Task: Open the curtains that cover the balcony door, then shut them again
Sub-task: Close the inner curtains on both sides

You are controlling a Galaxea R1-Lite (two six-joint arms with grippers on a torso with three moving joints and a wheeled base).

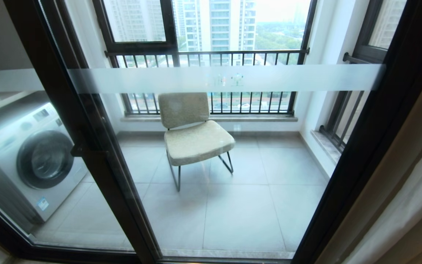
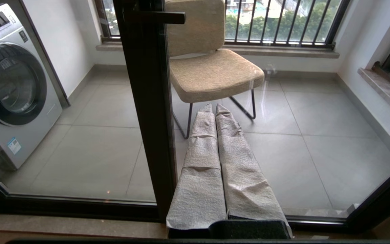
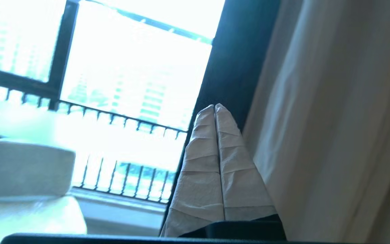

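From my station I saw the curtains point(image 1: 412, 190) gathered at the right edge of the balcony door point(image 1: 211, 165), leaving the glass uncovered. In the head view neither arm showed. The pale beige fabric hung in folds just past the black right-hand frame, with a thinner white layer lying against it. The door's frosted band point(image 1: 225, 77) ran level across the panels, and a small black handle point(image 1: 82, 149) sat on the middle upright.

Through the glass I could see a beige chair point(image 1: 192, 132) on the balcony's tiled floor, a washing machine point(image 1: 31, 161) toward the left wall, and a barred railing point(image 1: 207, 55) across the outer window.

The left tool point(image 2: 214, 107) had its wrapped fingers pressed together, holding nothing, and pointed low toward the glass beside the middle upright.

The right tool point(image 3: 214, 107) was also together, its tips touching and nothing between them. It pointed upward along the dark right frame, with the curtain fabric point(image 3: 327, 118) just beside it. I could not tell whether it touched the cloth.
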